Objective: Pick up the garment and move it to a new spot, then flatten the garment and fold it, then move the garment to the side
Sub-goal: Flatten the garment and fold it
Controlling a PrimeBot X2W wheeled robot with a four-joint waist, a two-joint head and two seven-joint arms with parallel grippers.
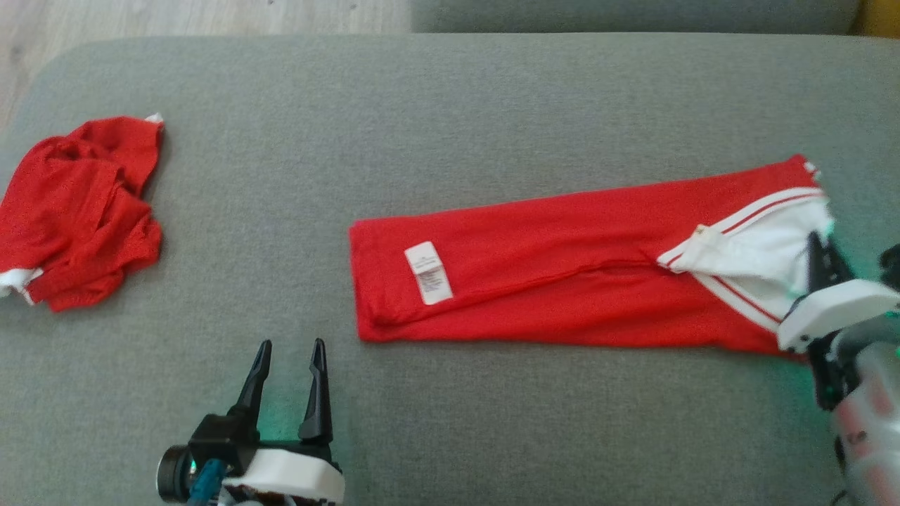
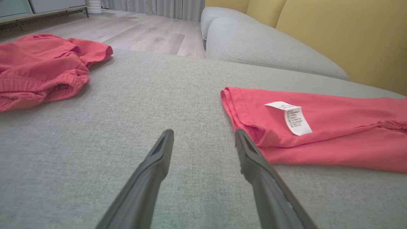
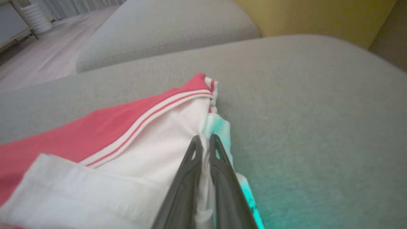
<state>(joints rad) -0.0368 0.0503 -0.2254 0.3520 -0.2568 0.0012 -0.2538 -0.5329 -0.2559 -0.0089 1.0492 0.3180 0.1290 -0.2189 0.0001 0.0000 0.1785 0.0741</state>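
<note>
Nearest you, by the front edge of the grey cushion, your left gripper stands with its fingers spread wide and nothing between them, just short of the garment's left end. That garment, red and folded into a long band with a white label showing, lies across the cushion's right half, its white striped end close to the right edge. There your right gripper has its fingers pressed almost together on a thin pleat of the white cloth. The pinch looks shallow: if you lift now it may slip out, or take the top layer alone and pull the fold open. With one end held, the label end would likely drag and bunch on the cushion. Farther off, against the left edge, a second red garment lies crumpled; keep the carry well apart from it, or the two could tangle
</note>
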